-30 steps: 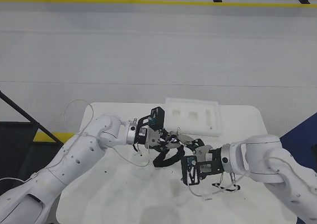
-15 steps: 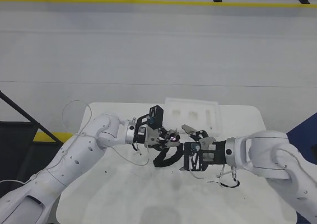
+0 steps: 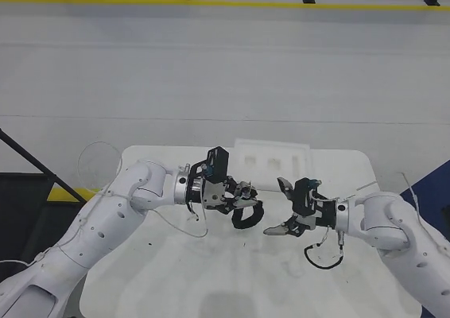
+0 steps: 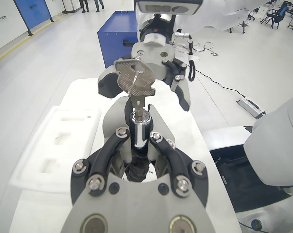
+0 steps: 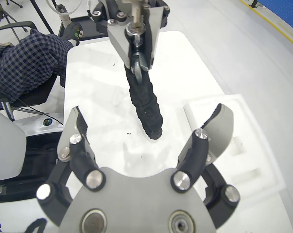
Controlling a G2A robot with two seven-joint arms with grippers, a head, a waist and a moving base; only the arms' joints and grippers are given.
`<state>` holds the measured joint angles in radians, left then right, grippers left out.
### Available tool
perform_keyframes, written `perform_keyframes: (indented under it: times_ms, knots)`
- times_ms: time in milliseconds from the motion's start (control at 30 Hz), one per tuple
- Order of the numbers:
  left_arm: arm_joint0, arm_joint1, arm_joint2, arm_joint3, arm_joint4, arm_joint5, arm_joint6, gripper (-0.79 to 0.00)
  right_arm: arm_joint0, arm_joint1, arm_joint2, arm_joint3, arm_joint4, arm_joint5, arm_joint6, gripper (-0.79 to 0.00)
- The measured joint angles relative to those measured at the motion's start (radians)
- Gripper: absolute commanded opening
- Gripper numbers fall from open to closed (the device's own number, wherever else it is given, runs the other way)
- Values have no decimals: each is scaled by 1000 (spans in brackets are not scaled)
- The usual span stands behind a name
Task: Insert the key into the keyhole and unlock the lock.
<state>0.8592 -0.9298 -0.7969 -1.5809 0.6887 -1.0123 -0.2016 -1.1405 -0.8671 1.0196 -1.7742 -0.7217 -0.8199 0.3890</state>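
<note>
Withdrawn toward 3 o'clock, right gripper (image 3: 282, 208) is gaping empty; left gripper (image 3: 245, 197) is clamping lock (image 4: 139, 132), whose stiff key (image 4: 136, 78) likely suits flat-head pinching.

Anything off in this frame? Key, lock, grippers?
Nothing damaged or spilled. The key sits in the keyhole with part of its blade showing, so it may not be fully seated, and nothing holds it. The left gripper clamps the lock; the right gripper is open, clear of the key.
</note>
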Motion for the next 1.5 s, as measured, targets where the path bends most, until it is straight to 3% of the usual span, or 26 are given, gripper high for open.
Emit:
perform_keyframes:
  times_ms: [100, 133, 167, 367, 467, 1067, 1100, 1133, 1233, 1267, 1300, 1333, 1367, 1433, 1500]
  knots:
    - [-12, -5, 13, -5, -6, 0, -8, -785, 19, -13, -28, 40, -18, -14, -52, -182]
    - [-16, -7, 17, -4, -7, 0, -10, -785, 25, -16, -35, 49, -27, -18, -66, -256]
    - [-20, -8, 20, -4, -9, 0, -11, -785, 30, -20, -42, 56, -37, -21, -78, -385]
    - [-41, -18, 40, 3, -22, 0, -14, -785, 46, -37, -75, 85, -73, -37, -141, -483]
    - [-49, -23, 49, 6, -27, 0, -15, -785, 54, -44, -83, 97, -85, -42, -164, -785]
    - [-30, -22, 29, 42, -33, 0, -6, -785, 8, -47, -35, 79, -138, -119, -259, -785]
    - [-28, -21, 27, 41, -35, 0, -6, -763, 3, -46, -29, 80, -141, -123, -269, -785]
    - [-26, -21, 25, 40, -35, 0, -6, -671, 0, -46, -24, 81, -144, -125, -275, -785]
    - [-21, -19, 16, 36, -37, 0, -1, -650, -9, -46, -14, 79, -154, -129, -290, -785]
    - [-19, -19, 13, 35, -37, 0, 1, -597, -12, -46, -12, 78, -157, -130, -292, -785]
    - [-16, -18, 8, 34, -38, 0, 6, -474, -14, -46, -9, 78, -160, -130, -294, -785]
    - [-14, -18, 5, 33, -37, 0, 10, -406, -16, -47, -8, 78, -162, -130, -296, -785]
    - [-12, -17, 0, 32, -35, 0, 15, -219, -17, -47, -7, 78, -164, -130, -297, -785]
    - [-5, -17, -10, 30, -29, 0, 28, -37, -19, -48, -5, 78, -168, -131, -299, -785]
    - [1, -16, -18, 23, -20, 0, 36, 0, -21, -49, -4, 79, -171, -132, -301, -785]
